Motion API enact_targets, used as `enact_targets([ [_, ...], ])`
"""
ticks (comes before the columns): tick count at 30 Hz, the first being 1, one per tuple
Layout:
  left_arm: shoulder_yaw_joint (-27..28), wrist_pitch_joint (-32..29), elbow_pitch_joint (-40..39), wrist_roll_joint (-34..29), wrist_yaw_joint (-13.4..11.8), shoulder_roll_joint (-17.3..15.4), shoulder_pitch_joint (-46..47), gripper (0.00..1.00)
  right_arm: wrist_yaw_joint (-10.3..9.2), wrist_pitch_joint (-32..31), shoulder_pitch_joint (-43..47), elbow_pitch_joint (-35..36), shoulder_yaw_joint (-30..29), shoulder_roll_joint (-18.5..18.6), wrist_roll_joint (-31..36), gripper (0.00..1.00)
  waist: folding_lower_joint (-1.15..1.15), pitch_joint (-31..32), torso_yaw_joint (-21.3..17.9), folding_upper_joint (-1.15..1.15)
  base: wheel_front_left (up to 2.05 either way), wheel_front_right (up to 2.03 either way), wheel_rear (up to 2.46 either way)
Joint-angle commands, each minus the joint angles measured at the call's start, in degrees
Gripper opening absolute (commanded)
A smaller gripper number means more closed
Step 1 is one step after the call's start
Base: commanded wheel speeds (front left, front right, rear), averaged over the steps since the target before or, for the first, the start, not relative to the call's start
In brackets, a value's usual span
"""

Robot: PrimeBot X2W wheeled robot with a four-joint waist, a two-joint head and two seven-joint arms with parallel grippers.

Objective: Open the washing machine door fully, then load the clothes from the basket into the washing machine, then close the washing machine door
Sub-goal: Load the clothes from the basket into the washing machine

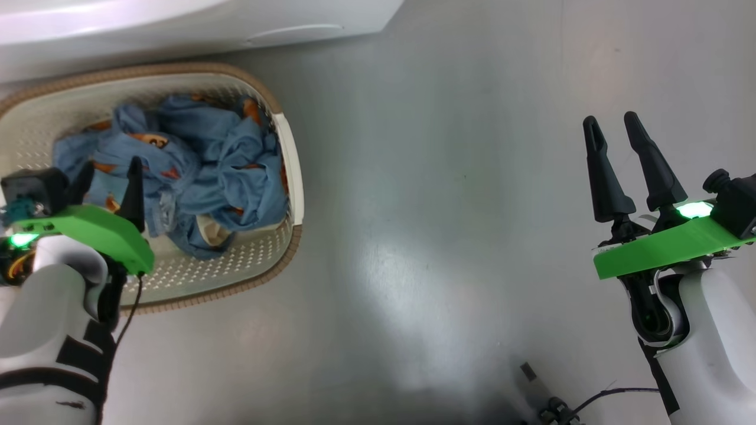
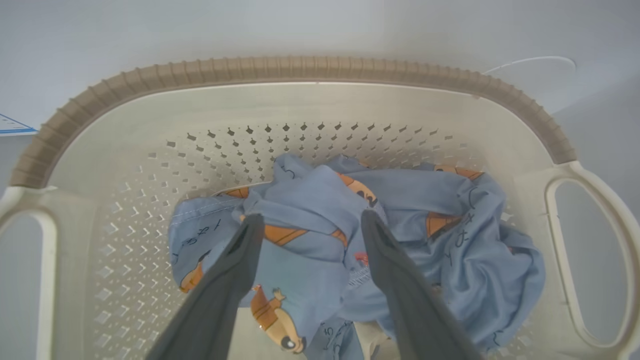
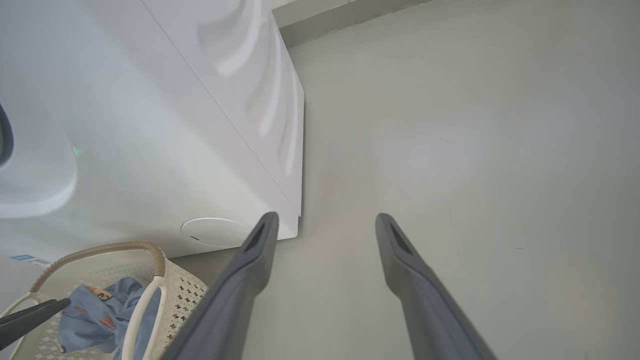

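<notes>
The cream basket (image 1: 292, 171) with its brown rim stands on the floor against the white washing machine (image 1: 177, 23). The light blue clothes (image 1: 218, 153) with orange bears lie heaped inside it. My left gripper (image 1: 112, 170) hangs open just above the left side of the pile. In the left wrist view its fingers (image 2: 235, 280) straddle a fold of the clothes (image 2: 450, 225) inside the basket (image 2: 300, 70), with nothing held. My right gripper (image 1: 611, 123) is open over bare floor, far to the right. Only the edge of the washing machine door is in view, at the far left of the right wrist view.
Grey floor (image 1: 449, 195) stretches between the basket and my right arm. The right wrist view shows the washing machine's front corner (image 3: 295, 220), a round cover (image 3: 215, 232) low on its front, and the basket (image 3: 150, 250) below. A cable (image 1: 614, 392) lies by my base.
</notes>
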State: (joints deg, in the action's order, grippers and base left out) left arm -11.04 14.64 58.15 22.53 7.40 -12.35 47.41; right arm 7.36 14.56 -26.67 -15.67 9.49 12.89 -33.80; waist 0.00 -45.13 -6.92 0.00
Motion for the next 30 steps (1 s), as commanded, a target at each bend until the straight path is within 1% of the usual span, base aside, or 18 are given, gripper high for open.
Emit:
enact_targets([
  [1, 0.9, 0.4, 0.7, 0.2, 0.1, -3.0, 0.0, 1.00, 0.13, 0.4, 1.1, 1.2, 1.0, 0.1, 0.3, 1.00, 0.00, -1.0, -0.3, 0.00, 0.00, 0.00, 0.00],
  [13, -0.9, 0.4, 7.3, 0.6, 0.1, -3.9, 4.6, 1.00, 0.13, 0.4, -0.2, 1.4, 2.1, -0.2, 0.2, 1.00, 0.00, -2.8, -1.2, 0.00, 0.00, 0.00, 0.00],
  [18, -2.1, 0.4, 11.3, 1.4, 0.1, -3.7, 6.5, 1.00, 0.13, 0.4, -0.5, 1.6, 2.4, -0.2, 0.3, 1.00, 0.00, -3.1, -1.5, 0.00, 0.00, 0.00, 0.00],
  [23, -3.3, -0.3, 13.1, 2.2, 0.1, -3.6, 7.7, 1.00, 0.13, 0.4, -0.5, 1.7, 2.6, -0.2, 0.3, 1.00, 0.00, -3.2, -1.6, 0.00, 0.00, 0.00, 0.00],
  [24, -3.6, -0.5, 13.3, 2.5, 0.1, -3.7, 7.8, 0.72, 0.13, 0.4, -0.5, 1.7, 2.6, -0.3, 0.3, 1.00, 0.00, -3.2, -1.7, 0.00, 0.00, 0.00, 0.00],
  [25, -3.9, -0.6, 13.5, 2.7, 0.1, -3.7, 7.9, 0.34, 0.13, 0.4, -0.6, 1.7, 2.7, -0.3, 0.4, 1.00, 0.00, -3.1, -1.7, 0.00, 0.00, 0.00, 0.00],
  [26, -4.2, -0.7, 13.7, 2.9, 0.1, -3.7, 8.0, 0.11, 0.13, 0.4, -0.6, 1.7, 2.7, -0.3, 0.4, 1.00, 0.00, -3.0, -1.7, 0.00, 0.00, 0.00, 0.00],
  [27, -4.5, -0.7, 13.9, 3.1, 0.1, -3.6, 8.0, 0.00, 0.13, 0.4, -0.5, 1.6, 2.8, -0.2, 0.4, 1.00, 0.00, -2.9, -1.6, 0.00, 0.00, 0.00, 0.00],
  [30, -5.1, -0.6, 14.2, 3.8, 0.1, -3.5, 8.0, 0.00, 0.13, 0.4, -0.5, 1.5, 2.8, -0.2, 0.5, 1.00, 0.00, -2.5, -1.5, 0.00, 0.00, 0.00, 0.00],
])
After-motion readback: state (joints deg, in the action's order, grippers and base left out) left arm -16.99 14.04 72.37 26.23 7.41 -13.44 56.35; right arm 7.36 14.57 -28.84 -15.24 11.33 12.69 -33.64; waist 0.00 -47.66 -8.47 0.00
